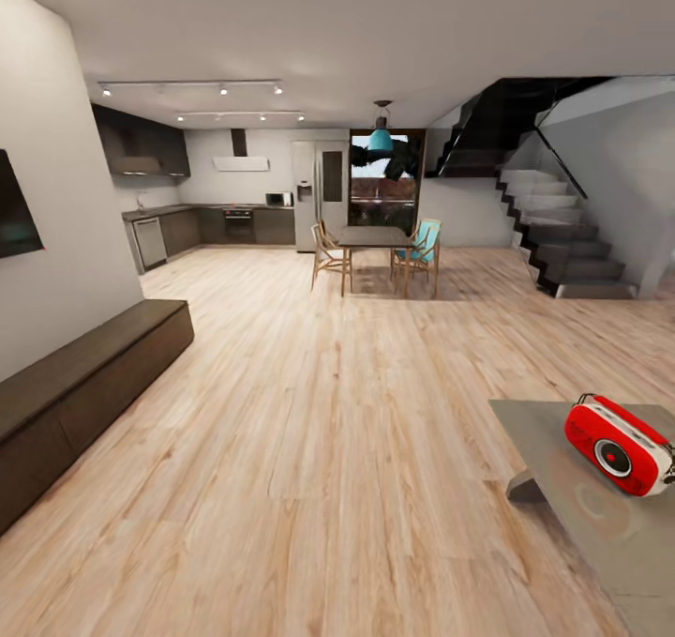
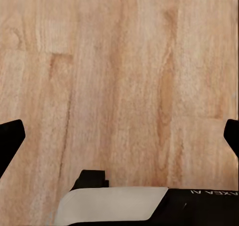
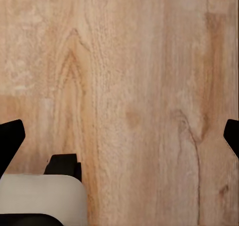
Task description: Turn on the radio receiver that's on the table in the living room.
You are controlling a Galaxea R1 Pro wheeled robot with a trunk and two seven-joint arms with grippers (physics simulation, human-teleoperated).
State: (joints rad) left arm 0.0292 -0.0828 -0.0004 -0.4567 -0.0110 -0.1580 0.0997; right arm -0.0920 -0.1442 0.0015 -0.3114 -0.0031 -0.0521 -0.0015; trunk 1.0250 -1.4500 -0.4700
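Looking out from the head view, an open room with a pale wooden floor [image 1: 309, 431] spreads ahead. At about four o'clock, the radio receiver [image 1: 619, 445] sits on the table [image 1: 600, 534], a low grey slab cut by the picture's edge; the red radio stands near the table's far side, its round dial facing roughly seven o'clock. At nine o'clock a long dark bench [image 1: 75, 384] runs along the white wall. Toward twelve o'clock stands a dining table [image 1: 373, 236] with chairs, a kitchen behind it, and a dark staircase [image 1: 562, 243] at two o'clock.

Over in the left wrist view, the left gripper [image 2: 119, 136] hangs above bare floorboards, fingertips spread wide, grasping nothing.

Over in the right wrist view, the right gripper [image 3: 119, 136] is likewise released above the boards, its tips far apart.
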